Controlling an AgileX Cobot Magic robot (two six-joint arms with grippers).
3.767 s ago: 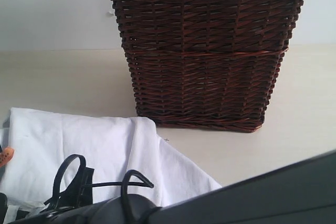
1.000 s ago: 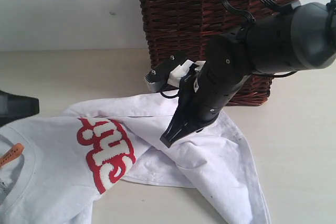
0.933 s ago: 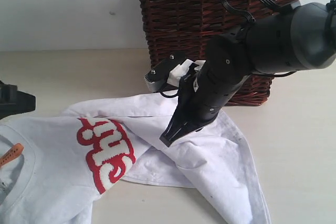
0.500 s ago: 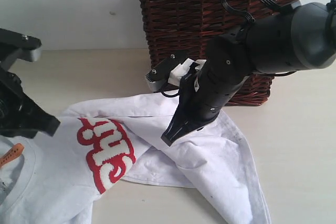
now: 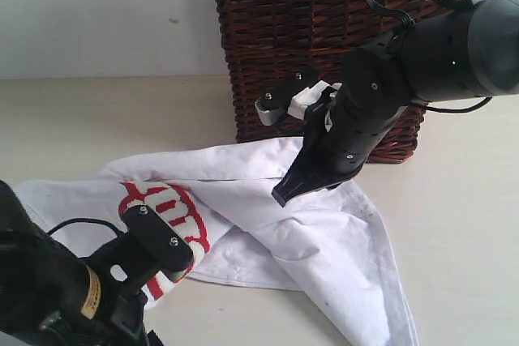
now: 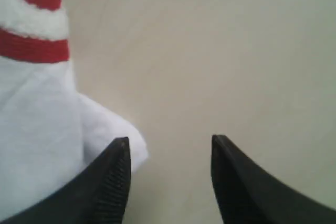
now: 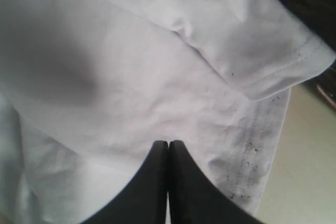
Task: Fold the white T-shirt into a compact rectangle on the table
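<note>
the white t-shirt (image 5: 324, 232) lies rumpled on the table (image 5: 81, 119) across the lower middle of the exterior frame, just in front of the wicker basket (image 5: 324, 38). it looks light, limp and apt to bunch, so it is probably best taken at a hem or folded edge. the right gripper (image 5: 281, 197) is pressed together over the cloth, pinching nothing i can see, while the left gripper (image 6: 168, 148) is spread, with a folded shirt edge beside one finger.

Rumpled white T-shirt (image 5: 324, 237) sprawls on cream table (image 5: 474, 220).
</note>
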